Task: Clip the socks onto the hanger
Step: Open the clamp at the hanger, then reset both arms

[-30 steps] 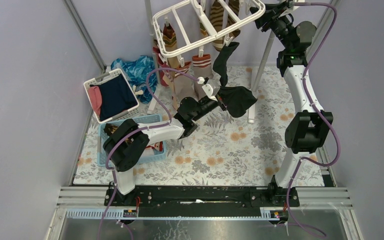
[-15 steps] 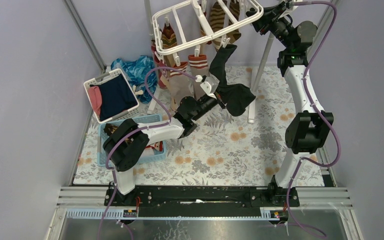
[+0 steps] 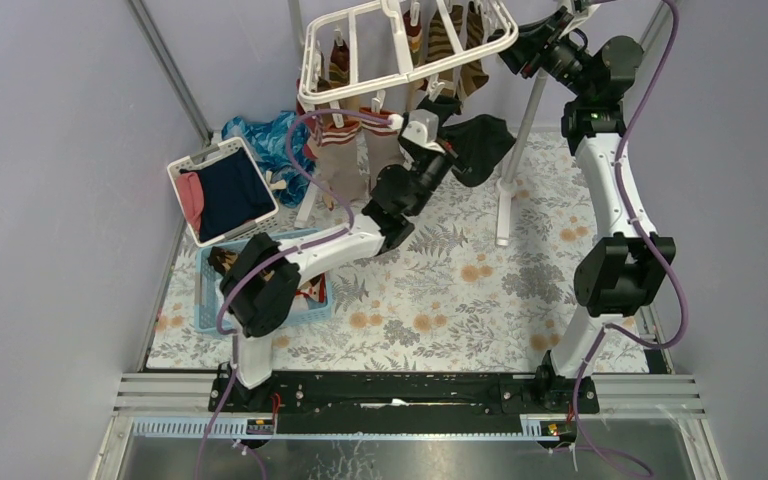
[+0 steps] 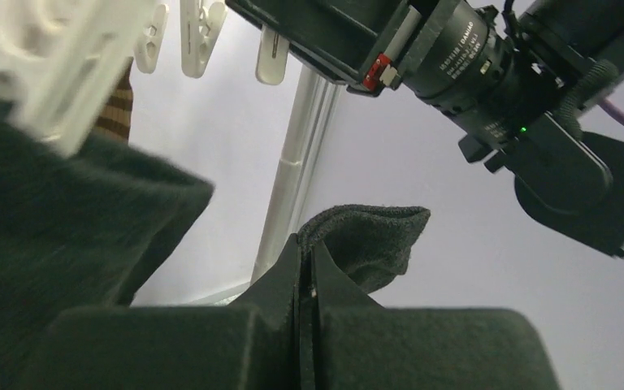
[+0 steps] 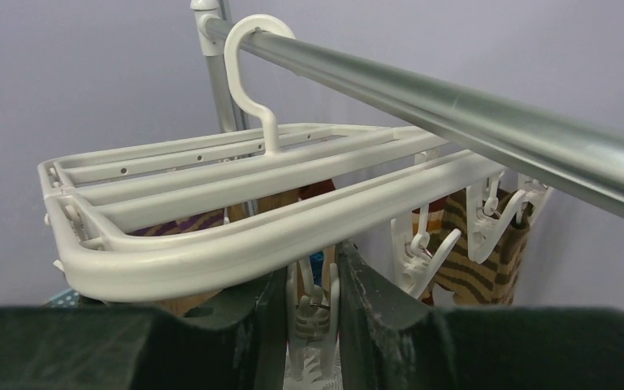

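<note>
Since the black sock (image 4: 366, 231) looks light and limp, best held near its edge, the left jaws clamp it just below the hanger (image 5: 211, 252), the right jaws squeezing a clip (image 5: 313, 321) under its rim.

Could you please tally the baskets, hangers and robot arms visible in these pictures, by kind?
Baskets: 2 (white basket, blue basket)
Hangers: 1 (white clip hanger)
Robot arms: 2 (left arm, right arm)
Total: 5
</note>
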Available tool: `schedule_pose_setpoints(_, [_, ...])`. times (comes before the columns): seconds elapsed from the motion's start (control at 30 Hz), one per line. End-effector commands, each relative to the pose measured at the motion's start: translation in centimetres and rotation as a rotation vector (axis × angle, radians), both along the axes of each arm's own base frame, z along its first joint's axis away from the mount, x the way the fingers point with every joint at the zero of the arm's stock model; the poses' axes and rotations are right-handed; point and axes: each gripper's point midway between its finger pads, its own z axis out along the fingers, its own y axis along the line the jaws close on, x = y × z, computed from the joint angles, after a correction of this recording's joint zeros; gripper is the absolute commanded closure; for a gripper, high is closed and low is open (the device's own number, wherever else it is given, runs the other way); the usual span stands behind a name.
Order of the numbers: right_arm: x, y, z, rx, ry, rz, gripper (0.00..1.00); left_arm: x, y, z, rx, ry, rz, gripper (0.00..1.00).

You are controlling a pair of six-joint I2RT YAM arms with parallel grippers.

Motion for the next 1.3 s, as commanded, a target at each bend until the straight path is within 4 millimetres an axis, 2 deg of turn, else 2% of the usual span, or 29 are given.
schedule_pose_setpoints(0.0, [-2.7, 0.8, 1.0, 0.002, 0.035, 0.045, 0.94, 2.1, -1.5, -0.7, 0.029, 0.048, 0.114, 1.0])
schedule_pose_setpoints(0.17, [-3.3, 1.0, 0.9, -0.003, 0.042, 0.046, 0.94, 3.9, -1.2, -0.2, 0.03, 0.063, 0.235, 1.0])
schedule_pose_setpoints(0.43, [-4.0, 1.5, 0.7, -0.005, 0.049, 0.058, 0.94, 5.3, -0.9, 1.2, 0.021, 0.103, 0.329, 1.0])
schedule_pose_setpoints(0.67, [-4.6, 1.7, 0.3, -0.008, 0.06, 0.079, 0.94, 6.1, -0.2, 1.6, -0.001, 0.103, 0.403, 1.0])
schedule_pose_setpoints(0.83, [-5.2, 1.8, 0.4, -0.007, 0.057, 0.093, 0.94, 6.6, -0.5, 1.5, 0.011, 0.108, 0.417, 1.0])
schedule_pose_setpoints(1.27, [-5.1, 1.8, -0.1, -0.009, 0.065, 0.094, 0.95, 6.7, -0.4, 2.1, 0.006, 0.104, 0.425, 1.0])
